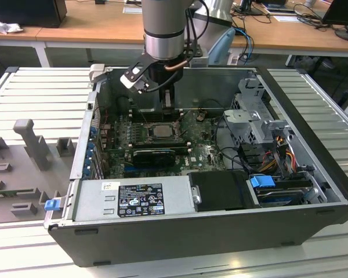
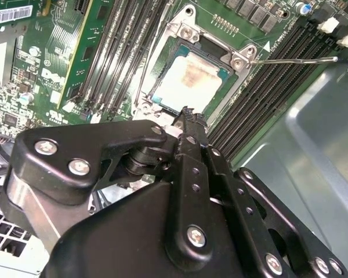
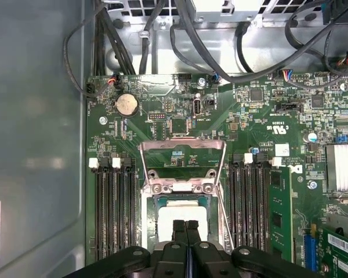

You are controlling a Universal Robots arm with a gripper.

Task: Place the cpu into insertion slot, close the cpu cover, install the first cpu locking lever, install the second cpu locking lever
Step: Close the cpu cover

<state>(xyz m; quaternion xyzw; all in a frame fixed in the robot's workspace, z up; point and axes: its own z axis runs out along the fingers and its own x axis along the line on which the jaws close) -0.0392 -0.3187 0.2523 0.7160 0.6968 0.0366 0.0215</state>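
The cpu [image 3: 182, 213] lies flat in the insertion slot [image 3: 147, 209], its pale face up; it also shows in the second wrist view [image 2: 188, 81] and in the exterior view [image 1: 160, 131]. My gripper [image 3: 185, 229] is shut with nothing between its fingers. It hangs a little way above the chip, not touching it. The cpu cover [image 3: 183, 143] is folded back open beyond the slot's hinge side, green board showing through its window. One thin locking lever [image 2: 296, 58] sticks out sideways, and another wire lever [image 3: 223, 214] runs along the slot.
Long black memory slots [image 3: 113, 208] flank the socket on both sides. A black graphics card [image 1: 153, 155] lies in front of the socket, with the power supply [image 1: 133, 200] nearer still. Cables [image 3: 180, 35] loop past the board's edge. The grey case wall [image 3: 35, 145] stands close by.
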